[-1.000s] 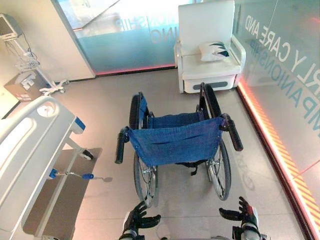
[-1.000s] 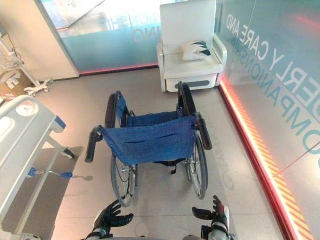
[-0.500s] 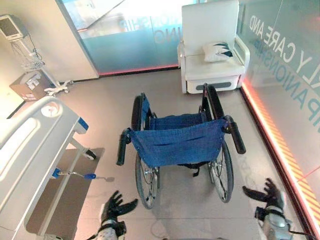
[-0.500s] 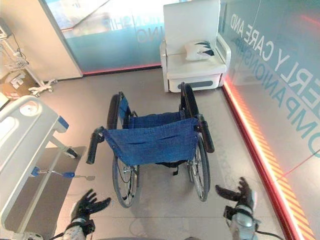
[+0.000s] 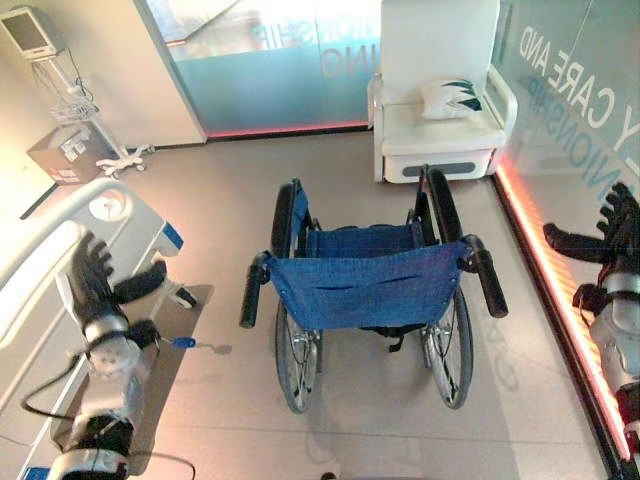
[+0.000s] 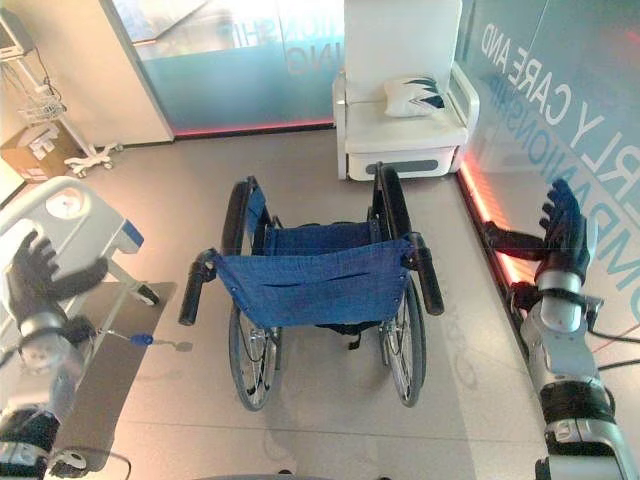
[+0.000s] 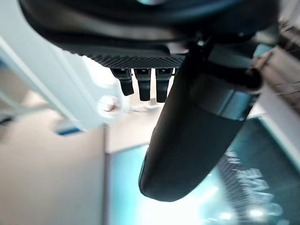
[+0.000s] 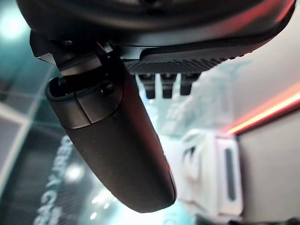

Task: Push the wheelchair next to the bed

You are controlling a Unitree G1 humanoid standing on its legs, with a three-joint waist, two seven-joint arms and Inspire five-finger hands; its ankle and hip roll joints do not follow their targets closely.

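The wheelchair (image 5: 375, 290) is standing mid-floor, untouched, the bed (image 5: 60, 270) lying at its nine o'clock. Left hand (image 5: 92, 285) and right hand (image 6: 562, 232) are hovering at nine and three o'clock, fingers spread wide, holding nothing.

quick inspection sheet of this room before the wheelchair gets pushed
surface: grey floor, nothing lying in the wheelchair's way
job's things: wheelchair mid-room, back toward the robot, push handles untouched; bed at the robot's left, apart from it
clutter: cardboard box and monitor stand by the far wall
hands: left hand raised over the bed end, open; right hand raised by the glass wall, open
cables: black cable looping by the left arm, cord on the monitor stand
surroundings: white armchair with pillow; glass wall
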